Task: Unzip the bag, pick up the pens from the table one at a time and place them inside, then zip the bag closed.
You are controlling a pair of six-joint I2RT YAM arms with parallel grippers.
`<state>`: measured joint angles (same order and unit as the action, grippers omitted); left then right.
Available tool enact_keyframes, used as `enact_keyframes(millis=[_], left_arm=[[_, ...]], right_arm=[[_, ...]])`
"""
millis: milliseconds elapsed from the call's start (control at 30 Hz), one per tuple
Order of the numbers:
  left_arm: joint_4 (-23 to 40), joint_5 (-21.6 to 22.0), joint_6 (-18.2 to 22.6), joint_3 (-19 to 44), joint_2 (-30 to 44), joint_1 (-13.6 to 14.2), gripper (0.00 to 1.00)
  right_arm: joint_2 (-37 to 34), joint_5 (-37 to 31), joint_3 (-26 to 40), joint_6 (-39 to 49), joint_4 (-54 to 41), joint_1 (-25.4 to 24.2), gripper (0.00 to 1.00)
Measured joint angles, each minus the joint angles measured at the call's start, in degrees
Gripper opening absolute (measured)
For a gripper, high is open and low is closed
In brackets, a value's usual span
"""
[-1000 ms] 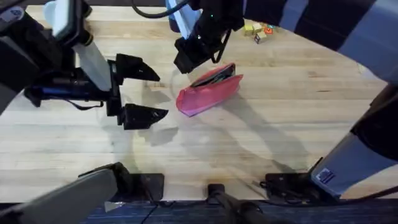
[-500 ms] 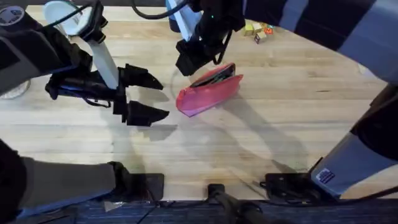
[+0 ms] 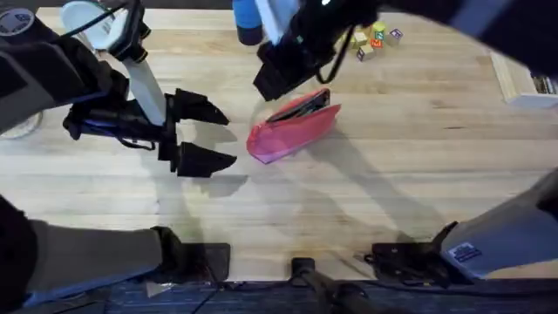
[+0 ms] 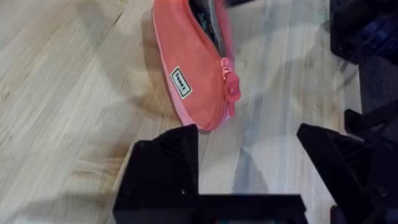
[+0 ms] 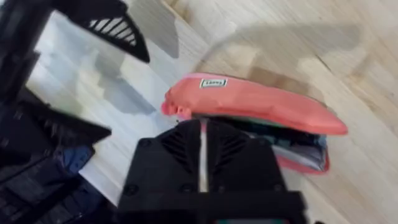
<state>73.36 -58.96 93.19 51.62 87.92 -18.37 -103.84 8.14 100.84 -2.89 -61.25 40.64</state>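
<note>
Overhead: bag open, pens inside; zip-up next. Left hand spread, empty; right hand clenched, empty, must catch pull.

The bag lies mid-table — left gripper to its left (apart), right gripper behind.

Pink bag (unzipped) on table

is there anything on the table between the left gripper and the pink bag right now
Nothing visible. The left gripper is open beside the bag, facing its zipper-pull end, with bare table in the gap. In the left wrist view, wood lies between the fingers and the bag. The right gripper hovers over the bag's far side, not in that gap.
</note>
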Motion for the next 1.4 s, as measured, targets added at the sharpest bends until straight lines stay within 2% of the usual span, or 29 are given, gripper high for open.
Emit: enact_keyframes(millis=[33,167,200,233,467,733,967,1400], left_arm=[[0.44,0.0,0.33,0.0,0.0,-1.28,0.994],[2.05,-0.05,1.34,0.0,0.0,-4.39,0.994],[3.05,-0.23,2.22,0.0,0.0,-5.38,0.994],[3.88,-0.38,3.04,0.0,0.0,-6.15,0.994],[10.17,-2.03,13.58,0.0,0.0,-11.57,0.993],[11.88,-2.29,22.62,0.0,0.0,-13.07,0.993],[10.79,-0.14,24.82,0.01,0.0,-13.07,0.993],[10.36,0.31,24.83,0.0,0.0,-13.07,0.993]], right_arm=[[2.08,0.0,0.54,-0.08,-2.09,0.0,0.287],[2.85,0.0,0.68,-0.35,-6.32,0.11,0.865],[2.84,-0.01,0.68,-0.38,-7.29,0.18,0.961],[2.83,0.01,0.68,-0.8,-8.32,0.29,0.988],[2.85,0.02,0.68,-10.95,-10.65,1.98,0.997],[2.85,2.34,0.68,-28.72,-7.23,4.84,0.997],[2.84,3.71,0.68,-35.94,-6.02,5.35,0.997],[2.83,3.69,0.68,-48.71,-4.55,5.87,0.998]])
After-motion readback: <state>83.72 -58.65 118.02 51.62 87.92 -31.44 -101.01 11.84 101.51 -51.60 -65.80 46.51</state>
